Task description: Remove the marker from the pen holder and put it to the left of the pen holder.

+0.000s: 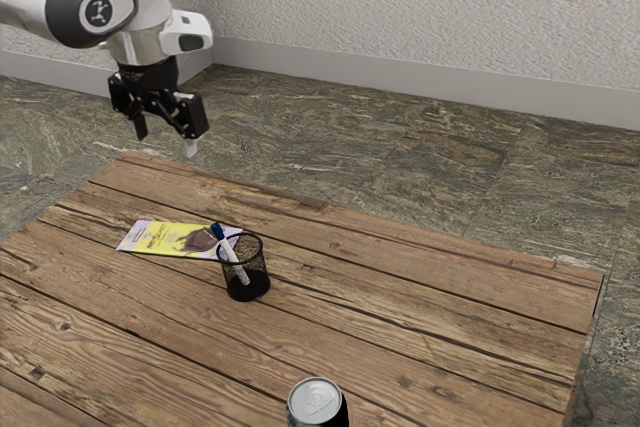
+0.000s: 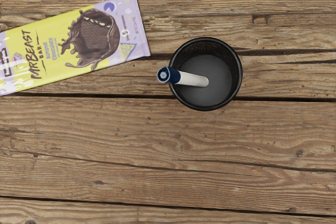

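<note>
My gripper (image 1: 165, 142) hangs in the air at the exterior view's upper left, open, its fingers apart with nothing between them. The black mesh pen holder (image 1: 248, 284) stands upright on the table, lower than the gripper and towards the exterior view's right. A white marker (image 1: 232, 256) with a blue cap leans in it, the cap sticking out over the rim. From above, the wrist view has the pen holder (image 2: 215, 98) and the marker (image 2: 191, 78) inside it, its capped end past the rim on the side of the chocolate bar.
A yellow and lilac chocolate bar (image 1: 160, 237) lies flat beside the pen holder; the wrist view has the bar (image 2: 47, 59) too. A can (image 1: 318, 403) stands near the exterior view's bottom edge, on the wooden table (image 1: 450, 347).
</note>
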Tool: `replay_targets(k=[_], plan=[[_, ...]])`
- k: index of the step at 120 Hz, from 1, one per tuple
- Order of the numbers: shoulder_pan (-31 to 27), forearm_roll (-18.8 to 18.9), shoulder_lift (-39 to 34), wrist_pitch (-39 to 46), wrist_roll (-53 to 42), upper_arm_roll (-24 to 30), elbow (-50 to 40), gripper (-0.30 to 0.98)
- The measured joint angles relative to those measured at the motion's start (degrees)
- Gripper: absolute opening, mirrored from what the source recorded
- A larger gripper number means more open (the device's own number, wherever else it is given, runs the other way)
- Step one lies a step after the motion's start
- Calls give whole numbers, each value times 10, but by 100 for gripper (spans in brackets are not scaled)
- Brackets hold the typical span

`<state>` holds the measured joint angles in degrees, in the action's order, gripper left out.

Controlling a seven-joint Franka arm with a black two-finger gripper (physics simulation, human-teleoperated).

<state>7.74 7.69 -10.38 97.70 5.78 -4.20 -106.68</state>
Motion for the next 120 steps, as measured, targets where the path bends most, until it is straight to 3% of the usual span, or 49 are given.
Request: replay_targets(k=[25, 39, 72, 120], plan=[[1, 0, -22, 1, 5, -11, -16, 69], [1, -4, -35, 2, 9, -37, -71, 69], [6, -70, -22, 103, 20, -40, -184, 69], [-8, -133, 66, 219, -11, -40, -192, 69]])
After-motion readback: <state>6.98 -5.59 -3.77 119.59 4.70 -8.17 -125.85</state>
